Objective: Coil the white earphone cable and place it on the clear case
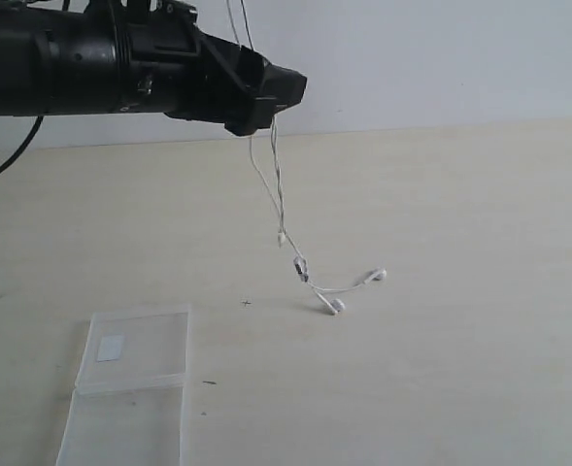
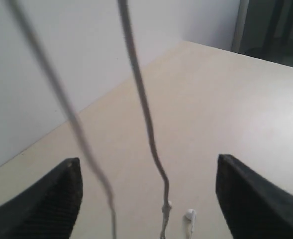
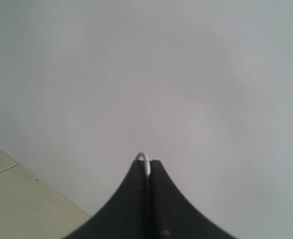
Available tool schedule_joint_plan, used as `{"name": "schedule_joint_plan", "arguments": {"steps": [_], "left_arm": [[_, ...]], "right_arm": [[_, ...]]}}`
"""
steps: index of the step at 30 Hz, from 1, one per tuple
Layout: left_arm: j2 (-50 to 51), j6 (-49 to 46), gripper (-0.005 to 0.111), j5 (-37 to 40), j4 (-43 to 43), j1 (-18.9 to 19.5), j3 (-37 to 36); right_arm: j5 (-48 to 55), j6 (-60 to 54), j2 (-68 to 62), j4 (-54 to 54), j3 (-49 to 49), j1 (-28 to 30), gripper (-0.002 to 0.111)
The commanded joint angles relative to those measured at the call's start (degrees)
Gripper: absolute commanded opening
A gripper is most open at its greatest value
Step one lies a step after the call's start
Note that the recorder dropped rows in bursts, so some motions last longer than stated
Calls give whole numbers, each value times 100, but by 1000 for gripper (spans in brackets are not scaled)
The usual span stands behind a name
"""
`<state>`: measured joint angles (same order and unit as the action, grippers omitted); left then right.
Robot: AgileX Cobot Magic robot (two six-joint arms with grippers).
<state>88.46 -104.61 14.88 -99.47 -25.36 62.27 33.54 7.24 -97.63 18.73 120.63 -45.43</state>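
On the pale table [image 1: 460,291] lie two white earbuds, one [image 1: 376,276] farther right than the other [image 1: 336,306], both well apart from the one clear case [image 1: 130,388] near the front left. The case lies opened flat in two halves, and the far half bears one small whitish label [image 1: 110,348]. The white earphone cable [image 1: 278,194] rises from the earbuds past one inline remote [image 1: 300,265] as two thin strands and leaves the exterior view at the top. The left gripper [image 1: 271,102] hangs above the table with its two fingers wide apart; both strands [image 2: 146,114] run between them, touching neither. The right gripper [image 3: 148,167] is pressed together on a small loop of the cable [image 3: 142,154], against the wall.
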Motion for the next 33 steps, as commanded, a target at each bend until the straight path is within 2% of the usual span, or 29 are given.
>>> {"name": "schedule_joint_plan", "arguments": {"steps": [1, 3, 7, 9, 10, 11, 13, 22, 24, 29, 30, 33], "left_arm": [[47, 289, 59, -20, -48, -46, 50], [47, 307, 49, 16, -48, -85, 50], [47, 307, 39, -358, -48, -172, 50], [47, 307, 47, -195, -48, -209, 50], [47, 307, 59, -168, -48, -231, 50], [47, 307, 65, -244, -48, -256, 50], [47, 307, 72, -390, -48, -256, 50], [113, 307, 71, -362, -48, -256, 50], [136, 307, 60, -374, -48, -256, 50], [231, 307, 5, -495, -48, -256, 50], [247, 294, 1, -495, -48, -256, 50], [285, 306, 0, -457, -48, -256, 50]], "right_arm": [[-90, 34, -12, 91, 36, 25, 0], [-90, 34, -12, 203, 36, 25, 0], [-80, 34, -12, 325, 36, 25, 0], [-80, 47, -12, 430, 36, 25, 0], [-80, 46, -12, 441, 36, 25, 0], [-80, 46, -12, 441, 36, 25, 0], [-91, 46, -12, 439, 36, 25, 0], [-105, 46, -12, 467, 36, 25, 0], [-126, 46, -12, 467, 36, 25, 0], [-163, 46, -12, 428, 36, 25, 0], [-163, 57, -12, 429, 36, 25, 0], [-163, 70, -12, 429, 36, 25, 0]]}}
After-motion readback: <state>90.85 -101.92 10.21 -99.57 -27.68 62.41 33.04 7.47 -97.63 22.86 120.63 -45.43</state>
